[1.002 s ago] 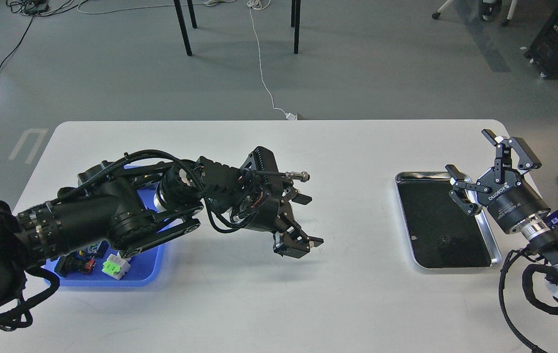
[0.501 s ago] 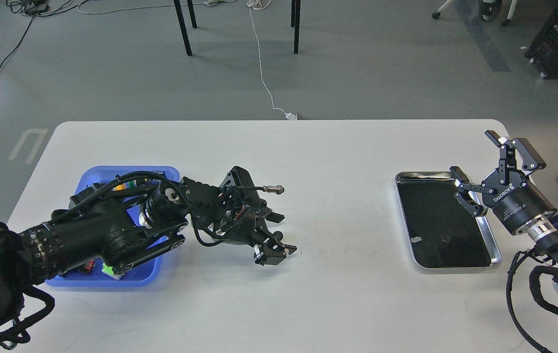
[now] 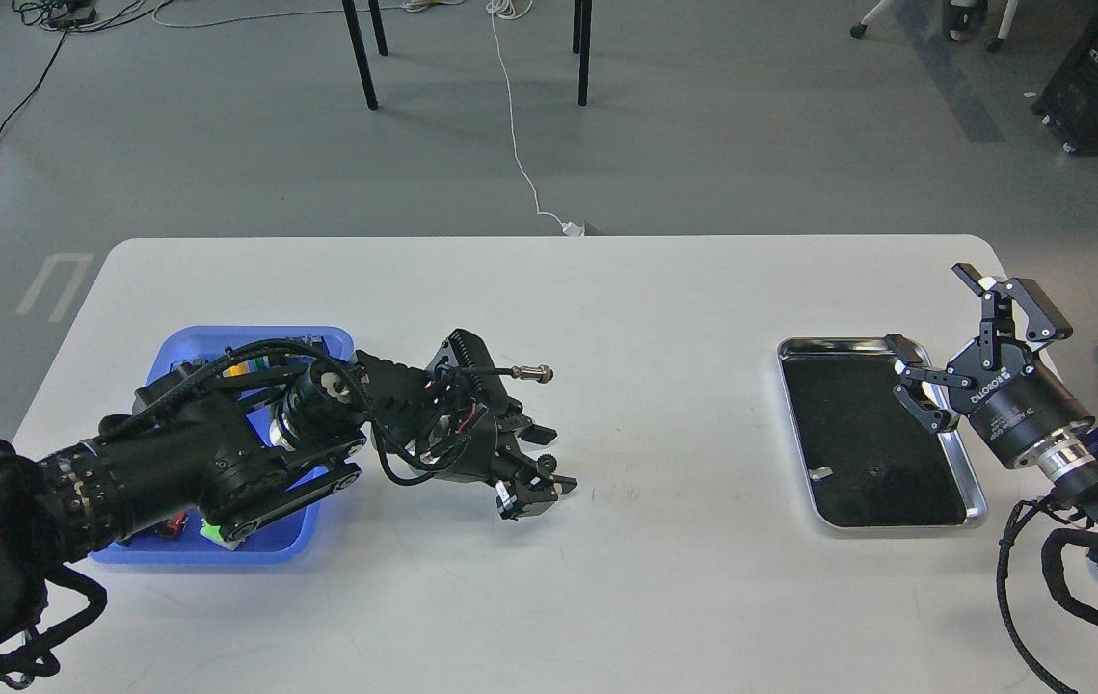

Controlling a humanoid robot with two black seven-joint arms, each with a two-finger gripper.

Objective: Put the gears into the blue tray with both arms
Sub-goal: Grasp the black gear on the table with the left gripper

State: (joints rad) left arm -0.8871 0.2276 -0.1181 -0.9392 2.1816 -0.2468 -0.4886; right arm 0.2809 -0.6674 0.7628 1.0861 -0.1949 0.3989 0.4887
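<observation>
We observed one gear [image 3: 545, 466] as a tiny black wheel with a toothed outline. It sat at the fingertips of the left end effector [image 3: 536, 470], low over the white counter [image 3: 664, 318] and just right of the blue tray [image 3: 221, 556]. The fingers appeared to stand close about the gear, but they were dark and overlapped, so we could not tell whether they gripped it. The left arm [image 3: 192, 463] lay across the blue tray and covered most of its interior. The far rim with its rounded corners, the near rim and a few coloured switches [image 3: 211, 528] at the near edge remained visible. The right end effector [image 3: 931, 310] was spread wide and held nothing. It hung above the far right corner of the silver tray [image 3: 968, 472], with one finger over the tray's black inside and the other out past the rim. Inside that tray, near its front edge, we noted a small dark item [image 3: 874, 471] that was too small to identify and a pale fleck [image 3: 820, 472] to its left. The two trays were well apart, with a broad stretch of white counter between them. The silver tray lay near the right edge of the counter, while the blue tray stood a little way in from the left edge.
</observation>
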